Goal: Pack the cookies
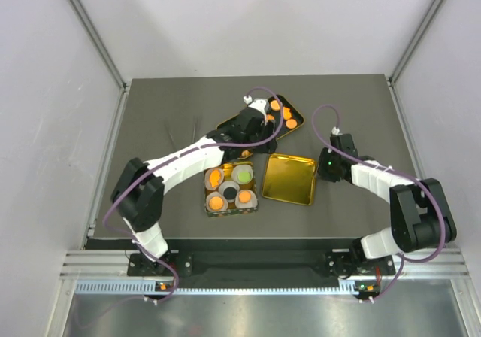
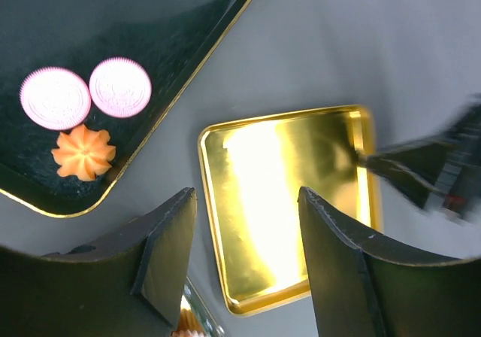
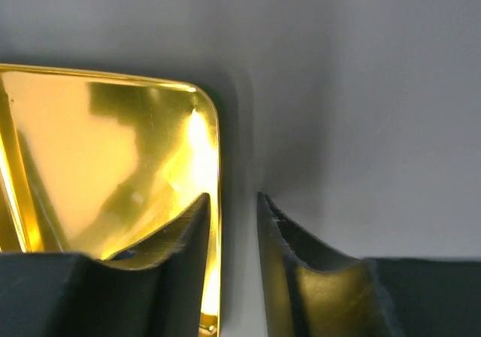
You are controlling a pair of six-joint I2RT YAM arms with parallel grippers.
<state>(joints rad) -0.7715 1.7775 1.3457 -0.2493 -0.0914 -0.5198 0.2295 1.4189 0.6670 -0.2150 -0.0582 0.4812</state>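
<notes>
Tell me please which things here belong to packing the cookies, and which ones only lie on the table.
For the job: cookies; dark tray holding them; box with paper cups; gold tray.
Just lying about: thin dark strands, too small to identify.

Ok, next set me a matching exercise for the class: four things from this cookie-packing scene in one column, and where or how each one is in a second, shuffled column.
Column A
1. pink cookies
2. green cookie
3. left gripper
4. right gripper

Column B
a. fingers close together, astride the rim of the gold tray
b. in a paper cup inside the box
c. open wide, gripping nothing
d. on the dark tray, next to an orange cookie

Pairs: 1-d, 2-b, 3-c, 4-a
</notes>
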